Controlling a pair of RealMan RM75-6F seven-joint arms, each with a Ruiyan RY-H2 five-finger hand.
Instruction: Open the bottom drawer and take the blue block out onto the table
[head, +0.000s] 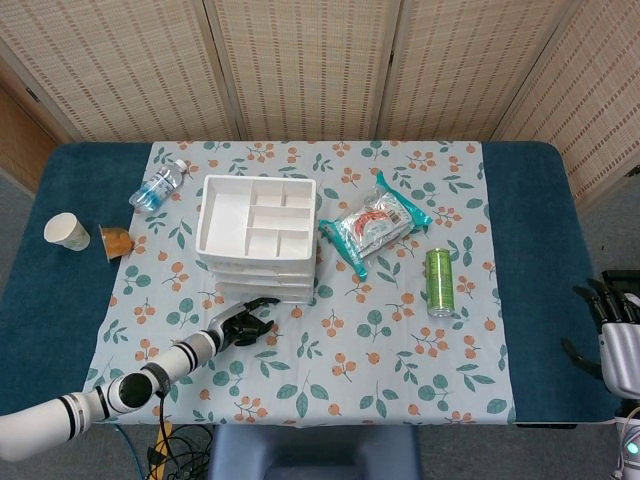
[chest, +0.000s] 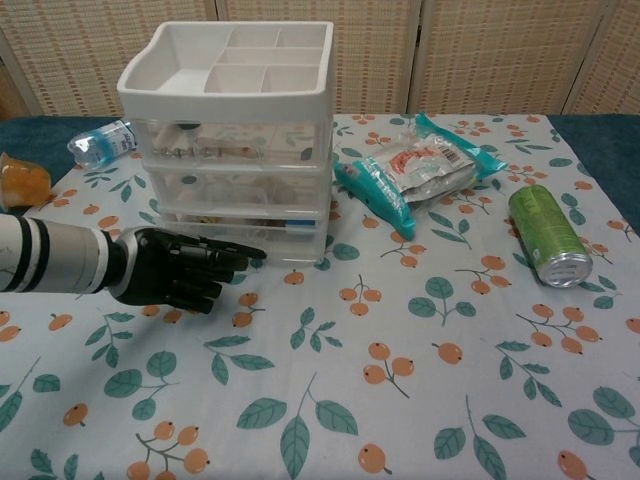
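Your left hand (chest: 170, 268) holds nothing, fingers loosely curled just in front of the bottom drawer (chest: 245, 234). The drawer unit (head: 256, 237) sits toward the tabletop's left side. Pull carelessly and the whole light unit may slide; the blue block is visible in the bottom drawer.

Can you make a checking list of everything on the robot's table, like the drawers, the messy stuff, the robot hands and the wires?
Surface: blue table under a leaf-and-berry cloth.
Job's things: white plastic three-drawer unit, bottom drawer only slightly out; blue block seen inside it.
Clutter: green can lying down, teal snack bag, water bottle, paper cup, orange jelly cup.
Robot hands: left robot hand at bottom drawer front, grip unclear; right robot hand off table's edge.
Cables: black cables below table's near edge.
Surroundings: woven folding screens.
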